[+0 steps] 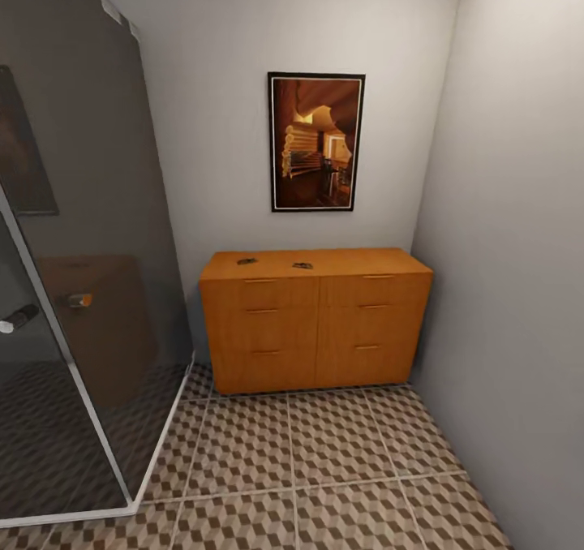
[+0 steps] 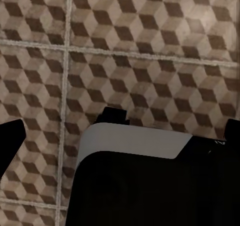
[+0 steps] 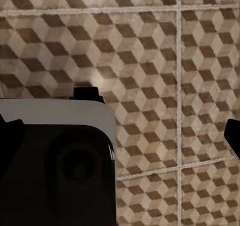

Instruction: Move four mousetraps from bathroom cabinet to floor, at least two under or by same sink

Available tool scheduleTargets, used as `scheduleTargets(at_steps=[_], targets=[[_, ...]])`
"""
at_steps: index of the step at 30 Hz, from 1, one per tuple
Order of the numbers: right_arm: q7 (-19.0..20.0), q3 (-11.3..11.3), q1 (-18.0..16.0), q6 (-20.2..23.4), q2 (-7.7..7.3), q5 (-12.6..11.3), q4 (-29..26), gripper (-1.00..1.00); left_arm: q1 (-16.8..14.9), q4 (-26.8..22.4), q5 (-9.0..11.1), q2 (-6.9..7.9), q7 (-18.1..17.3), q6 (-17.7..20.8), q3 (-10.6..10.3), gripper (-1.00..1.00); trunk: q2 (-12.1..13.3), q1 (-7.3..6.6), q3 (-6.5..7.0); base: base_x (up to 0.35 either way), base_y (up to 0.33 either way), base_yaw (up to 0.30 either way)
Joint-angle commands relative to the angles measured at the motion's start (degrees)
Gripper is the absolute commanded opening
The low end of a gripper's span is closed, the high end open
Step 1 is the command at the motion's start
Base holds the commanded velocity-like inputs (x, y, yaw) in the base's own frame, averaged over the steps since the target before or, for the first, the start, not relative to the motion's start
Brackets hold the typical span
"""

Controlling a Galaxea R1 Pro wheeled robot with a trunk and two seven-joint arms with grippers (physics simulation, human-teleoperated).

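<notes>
- Straight ahead, the cabinet (image 1: pixel 315 319) stands against the far wall, two mousetraps (image 1: pixel 247 261) (image 1: pixel 302 266) lying apart on its top.
- Bathroom floor (image 1: pixel 324 469) tiles spread before it.
- Whether either gripper is open or closed, I cannot tell.

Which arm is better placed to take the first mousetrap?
Neither clearly yet. Two mousetraps lie on the cabinet, slightly left of centre, which mildly favours the left; both wrist views face the bathroom floor.
</notes>
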Motion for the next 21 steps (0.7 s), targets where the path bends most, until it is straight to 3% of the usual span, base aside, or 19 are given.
scheduleTargets(at_steps=[1, 21], targets=[[-0.3, -0.5, -0.1, -0.3, 0.00, 0.6, 0.2, 1.00, 0.0, 0.0, 0.4, -0.02, 0.2, -0.2, -0.5, 1.00, 0.0, 0.03, -0.06, 0.325, 0.000, 0.000], [-0.3, -0.7, -0.1, -0.4, 0.00, 0.5, 0.2, 1.00, 0.0, 0.0, 0.4, -0.02, 0.2, -0.2, -0.5, 1.00, 0.0, 0.03, -0.06, 0.325, 0.000, 0.000]])
